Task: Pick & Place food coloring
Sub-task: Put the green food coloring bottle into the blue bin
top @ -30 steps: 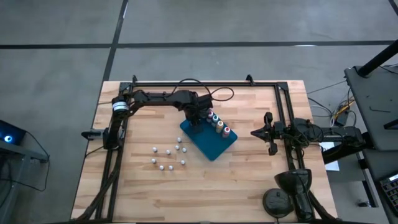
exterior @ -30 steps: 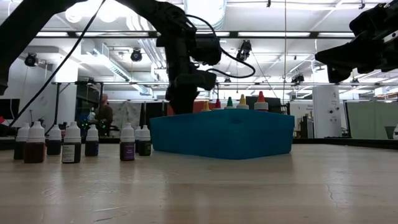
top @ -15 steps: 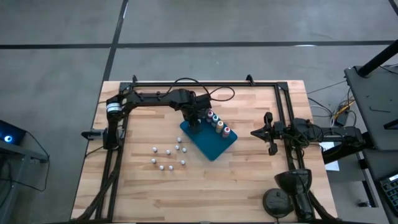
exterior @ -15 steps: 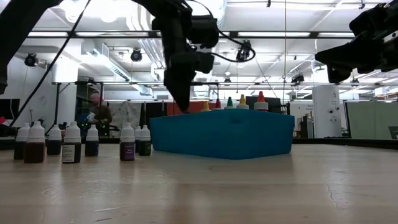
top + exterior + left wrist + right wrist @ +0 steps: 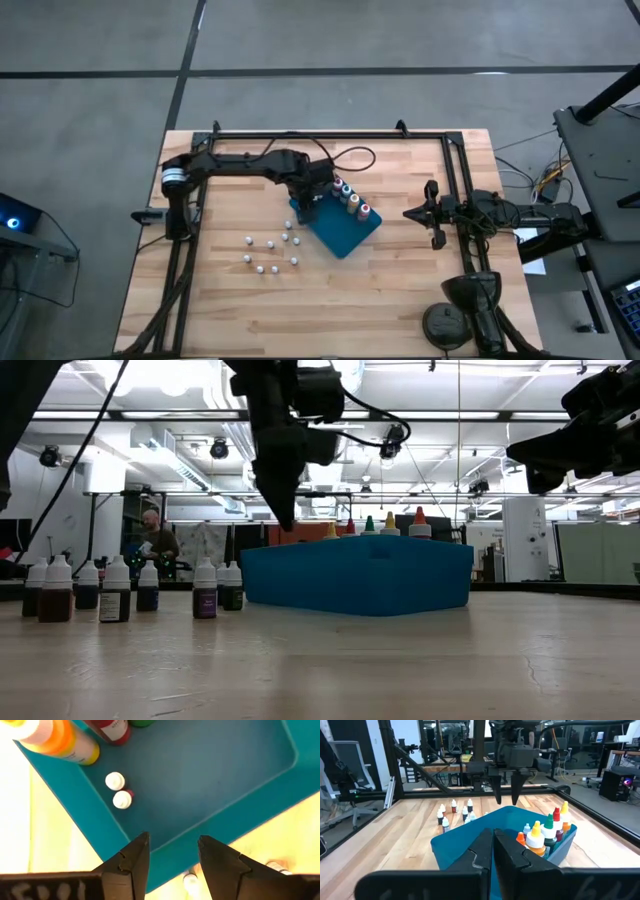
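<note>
The food coloring stands in two groups. Several small white-topped bottles [image 5: 270, 250] stand on the wood left of the blue tray [image 5: 345, 235]. Several taller bottles with coloured tops [image 5: 351, 198] stand along the tray's far wall, and two tiny white-topped ones [image 5: 118, 790] sit on its floor. My left gripper [image 5: 172, 849] hangs open and empty above the tray's left corner [image 5: 300, 203], pointing steeply down. My right gripper [image 5: 410, 212] waits shut at the table's right side, pointing level at the tray [image 5: 492, 845].
A black rail frame [image 5: 330, 133] runs along the table's far and side edges. Bare wood [image 5: 330, 300] lies between the small bottles and the near edge. A person [image 5: 152, 545] stands in the room beyond the table.
My left gripper has risen out of the blue tray and drifted toward the table's left edge, now over the tray's left corner. Its fingers have stayed open with nothing between them. The bottles have kept their places.
</note>
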Available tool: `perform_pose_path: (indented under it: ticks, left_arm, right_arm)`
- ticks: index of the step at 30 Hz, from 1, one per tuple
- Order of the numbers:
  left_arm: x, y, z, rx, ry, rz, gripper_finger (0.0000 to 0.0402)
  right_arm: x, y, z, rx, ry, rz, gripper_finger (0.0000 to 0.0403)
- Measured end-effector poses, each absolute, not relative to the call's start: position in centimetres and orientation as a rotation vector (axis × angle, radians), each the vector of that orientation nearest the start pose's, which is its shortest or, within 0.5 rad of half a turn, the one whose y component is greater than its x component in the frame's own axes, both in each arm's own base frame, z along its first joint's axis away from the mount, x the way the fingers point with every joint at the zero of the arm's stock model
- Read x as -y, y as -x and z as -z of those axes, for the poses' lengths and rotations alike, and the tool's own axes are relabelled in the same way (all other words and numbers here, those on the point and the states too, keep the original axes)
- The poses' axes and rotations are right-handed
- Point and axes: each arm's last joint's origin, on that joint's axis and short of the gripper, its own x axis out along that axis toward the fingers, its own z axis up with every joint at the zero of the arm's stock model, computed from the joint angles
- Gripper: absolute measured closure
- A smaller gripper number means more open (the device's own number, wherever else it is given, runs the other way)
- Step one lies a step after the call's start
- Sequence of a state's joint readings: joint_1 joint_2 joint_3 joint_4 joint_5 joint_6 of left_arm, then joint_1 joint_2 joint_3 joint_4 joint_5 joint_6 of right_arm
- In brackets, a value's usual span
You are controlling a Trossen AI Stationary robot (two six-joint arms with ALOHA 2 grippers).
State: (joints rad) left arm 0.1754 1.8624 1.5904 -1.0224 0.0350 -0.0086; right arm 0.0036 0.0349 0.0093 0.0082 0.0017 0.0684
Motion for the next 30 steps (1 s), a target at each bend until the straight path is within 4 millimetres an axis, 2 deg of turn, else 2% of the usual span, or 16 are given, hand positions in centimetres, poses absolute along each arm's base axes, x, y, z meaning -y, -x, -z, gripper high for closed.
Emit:
perform_pose_path:
  ticks: [6, 16, 24, 30]
  left_arm:
    - [-5.5, -36.1, -25.5, -1.267, 0.127, -0.108, 0.0262]
    - [-3.7, -32.2, -26.2, -1.237, 0.122, -0.090, 0.0262]
    - [-3.2, -29.0, -25.7, -1.241, 0.200, -0.143, 0.0262]
    - [-3.0, -28.0, -24.9, -1.251, 0.292, -0.209, 0.0262]
  right_arm:
    - [0.0, -9.9, -16.5, -0.017, -0.070, -0.002, 0.0394]
    - [0.0, -9.9, -16.5, -0.017, -0.070, -0.001, 0.0394]
    - [0.0, -9.9, -16.5, -0.017, -0.070, -0.002, 0.0394]
    - [0.0, -9.9, -16.5, -0.018, -0.068, -0.002, 0.0394]
